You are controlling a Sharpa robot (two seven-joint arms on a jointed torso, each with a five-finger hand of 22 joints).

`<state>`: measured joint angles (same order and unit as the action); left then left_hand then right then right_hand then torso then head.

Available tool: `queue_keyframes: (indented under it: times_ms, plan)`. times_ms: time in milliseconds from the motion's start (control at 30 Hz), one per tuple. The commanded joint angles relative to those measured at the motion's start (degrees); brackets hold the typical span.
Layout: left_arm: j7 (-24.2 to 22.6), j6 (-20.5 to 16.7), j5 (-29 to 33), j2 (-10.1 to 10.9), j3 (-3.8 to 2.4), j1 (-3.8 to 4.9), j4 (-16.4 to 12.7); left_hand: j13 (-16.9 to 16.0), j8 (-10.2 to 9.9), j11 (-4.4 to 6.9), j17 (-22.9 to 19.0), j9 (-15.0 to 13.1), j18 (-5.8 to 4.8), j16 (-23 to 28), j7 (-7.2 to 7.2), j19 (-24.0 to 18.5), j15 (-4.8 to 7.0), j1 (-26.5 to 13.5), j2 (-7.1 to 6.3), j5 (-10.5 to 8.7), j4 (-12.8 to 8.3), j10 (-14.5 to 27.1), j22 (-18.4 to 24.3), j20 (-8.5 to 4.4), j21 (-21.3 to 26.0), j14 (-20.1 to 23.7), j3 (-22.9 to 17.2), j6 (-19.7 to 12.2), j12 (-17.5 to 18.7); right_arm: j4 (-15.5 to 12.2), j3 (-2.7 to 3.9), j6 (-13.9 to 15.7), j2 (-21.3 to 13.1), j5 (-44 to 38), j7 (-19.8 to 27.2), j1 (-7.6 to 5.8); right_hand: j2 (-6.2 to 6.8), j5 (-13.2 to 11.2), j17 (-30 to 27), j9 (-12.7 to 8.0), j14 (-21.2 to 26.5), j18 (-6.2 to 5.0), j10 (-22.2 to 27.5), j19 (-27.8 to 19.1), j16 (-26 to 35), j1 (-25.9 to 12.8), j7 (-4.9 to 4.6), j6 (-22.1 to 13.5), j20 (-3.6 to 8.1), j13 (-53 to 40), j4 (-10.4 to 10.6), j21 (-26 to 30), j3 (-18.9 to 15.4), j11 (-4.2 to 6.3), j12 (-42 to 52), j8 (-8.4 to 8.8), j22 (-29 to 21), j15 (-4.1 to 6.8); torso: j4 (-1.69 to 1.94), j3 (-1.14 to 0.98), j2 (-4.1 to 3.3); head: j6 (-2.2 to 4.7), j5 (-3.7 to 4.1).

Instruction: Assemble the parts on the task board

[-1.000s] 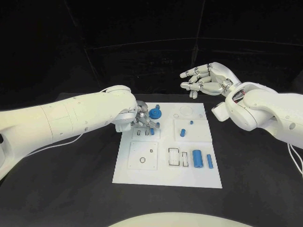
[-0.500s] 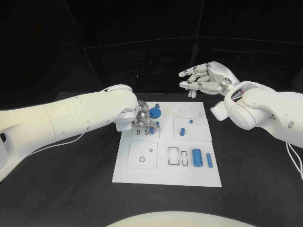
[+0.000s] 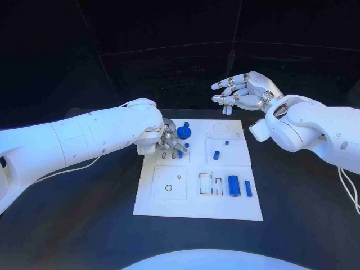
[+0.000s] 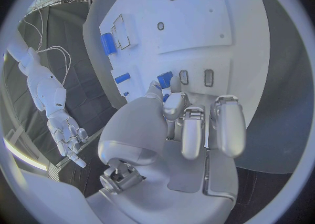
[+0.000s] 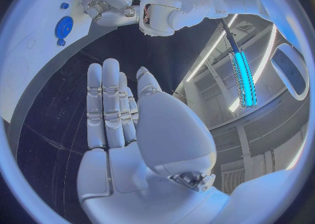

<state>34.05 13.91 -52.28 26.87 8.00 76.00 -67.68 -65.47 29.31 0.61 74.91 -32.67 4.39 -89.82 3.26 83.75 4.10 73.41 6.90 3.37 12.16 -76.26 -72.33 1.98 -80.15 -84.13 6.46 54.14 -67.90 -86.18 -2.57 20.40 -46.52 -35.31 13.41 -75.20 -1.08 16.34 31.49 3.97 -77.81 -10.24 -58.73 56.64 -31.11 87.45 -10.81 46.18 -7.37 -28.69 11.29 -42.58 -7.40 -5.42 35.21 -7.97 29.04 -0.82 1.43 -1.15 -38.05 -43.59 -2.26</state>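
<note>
Just beside left robot hand (image 3: 167, 141): small blue part (image 3: 185, 145)

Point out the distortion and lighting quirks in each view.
Head view: the task board is brightly lit against dark surroundings. Left wrist view: fisheye bends the board's straight edges around the left hand. Right wrist view: a glaring cyan light strip beyond the right hand.
</note>
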Motion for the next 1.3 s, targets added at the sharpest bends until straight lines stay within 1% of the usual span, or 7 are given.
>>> queue_keyframes:
  times_ms: [33, 467, 633, 800, 867, 967, 1300]
  plan:
    - [0.1, 0.8, -0.2, -0.1, -0.02, 0.04, 0.0, 0.0, 0.3, 0.42, 15.1, -0.2, -0.91, -0.2, -0.14, 0.6, 0.49, 1.5, 0.35, -0.24, -1.3, 0.0, 0.0, -0.34, -0.2, -5.9, -0.9, -0.5, -0.1, 0.0, 0.04, -0.7, 0.1, 0.5, 0.1, -0.12, -0.46, 0.2, 0.0, -0.1, -0.1, -0.2, 0.4, 0.2, 0.4, -0.1, 0.04, -0.3, 0.03, 0.1, 0.0, 0.2, -0.3, -0.2, 0.0, -0.1, -0.1, -0.28, 0.01, -0.02, -0.01, -0.06, 0.01]
    - [-2.6, -1.3, -0.2, 0.5, -0.02, 0.02, -0.5, 1.0, -0.7, 0.66, 15.1, -0.2, -0.76, -0.2, -0.24, 0.2, 0.83, 9.7, 1.53, -0.14, -8.3, 1.0, 0.7, -0.78, 0.5, -5.9, -11.7, -2.4, 1.4, 0.2, 0.04, -0.9, 0.3, 0.5, 0.1, -0.12, -0.62, 0.3, 0.1, -0.1, -0.1, -0.2, 0.5, 0.2, 0.6, 0.1, 0.0, -0.4, 0.0, 0.1, 0.0, 0.3, -0.3, -0.22, 0.1, -0.13, -0.1, -0.31, 0.01, -0.02, 0.02, -0.45, 0.04]
    - [-3.6, -2.5, -0.2, 1.3, -0.02, -0.02, -1.4, 1.4, -0.6, 0.46, 15.1, -0.6, -0.72, -0.2, 0.16, 0.2, 0.45, 7.6, -0.73, -0.01, -9.3, 0.9, 0.8, -0.49, 0.6, -5.9, -18.6, -2.5, 1.9, 0.4, 0.03, -1.0, 0.4, 0.5, 0.1, -0.11, -0.63, 0.3, 0.2, -0.1, -0.1, -0.2, 0.5, 0.2, 0.6, 0.1, 0.0, -0.4, 0.0, 0.1, 0.0, 0.3, -0.2, -0.23, 0.1, -0.13, -0.1, -0.31, 0.04, 0.01, -0.01, -0.54, 0.11]
    - [-4.2, -4.5, -0.1, 3.0, -0.03, -0.03, -3.1, 1.7, 0.1, 0.46, 15.1, -1.5, -0.67, -0.2, 0.31, 0.2, 0.47, 3.3, -4.72, -0.19, -10.0, 0.6, 1.0, -0.34, 1.0, -5.9, -27.9, -2.6, 2.1, 0.6, 0.03, -1.0, 0.4, 0.5, 0.2, -0.11, -0.69, 0.4, 0.2, -0.1, -0.1, -0.2, 0.5, 0.2, 0.7, 0.2, -0.01, -0.5, -0.01, 0.2, 0.0, 0.4, -0.2, -0.23, 0.1, -0.15, -0.1, -0.32, 0.15, -0.06, 0.05, -0.68, 0.07]
    - [-4.3, -5.1, -0.1, 3.5, -0.03, -0.03, -3.6, 1.7, 0.1, 0.46, 15.1, -1.5, -0.67, -0.2, 0.31, 0.2, 0.47, 3.3, -4.72, -0.19, -10.0, 0.6, 1.0, -0.34, 1.0, -5.9, -27.9, -2.6, 2.1, 0.6, 0.03, -1.0, 0.4, 0.5, 0.2, -0.11, -0.69, 0.4, 0.2, -0.1, -0.1, -0.2, 0.5, 0.2, 0.7, 0.2, -0.01, -0.5, -0.01, 0.2, 0.0, 0.4, -0.2, -0.23, 0.1, -0.15, -0.1, -0.32, 0.16, -0.08, 0.07, -0.79, 0.03]
    - [-5.0, -7.2, -0.1, 5.1, -0.03, -0.04, -5.1, 1.8, 0.8, 0.35, 15.1, -2.3, -0.67, -0.2, 0.0, 0.3, 0.53, 0.5, -6.66, -0.29, -10.5, 0.3, 1.0, -0.38, 1.1, -5.9, -33.3, -2.5, 2.0, 0.7, 0.03, -1.0, 0.4, 0.5, 0.2, -0.11, -0.72, 0.4, 0.2, 0.0, -0.1, -0.2, 0.6, 0.2, 0.7, 0.2, -0.02, -0.5, -0.02, 0.2, 0.0, 0.4, -0.2, -0.24, 0.1, -0.16, -0.2, -0.33, 0.21, -0.12, 0.04, -0.94, -0.08]
    - [-7.6, -12.3, -0.2, 8.5, 0.01, -0.73, -8.7, 2.2, 1.2, 0.48, 15.1, -2.7, -0.55, -0.2, -0.03, 0.1, 0.54, -0.1, -7.57, -0.25, -11.1, 0.3, 1.5, -0.44, 1.5, -5.9, -35.6, -2.6, 2.4, 1.3, 0.02, -1.2, 0.5, 0.5, 0.3, -0.1, -0.75, 0.4, 0.2, 0.0, -0.1, -0.19, 0.6, 0.2, 0.8, 0.2, -0.03, -0.5, -0.03, 0.2, 0.0, 0.4, -0.3, -0.27, 0.1, -0.18, -0.2, -0.35, 0.26, -0.03, 0.02, -1.08, -0.53]
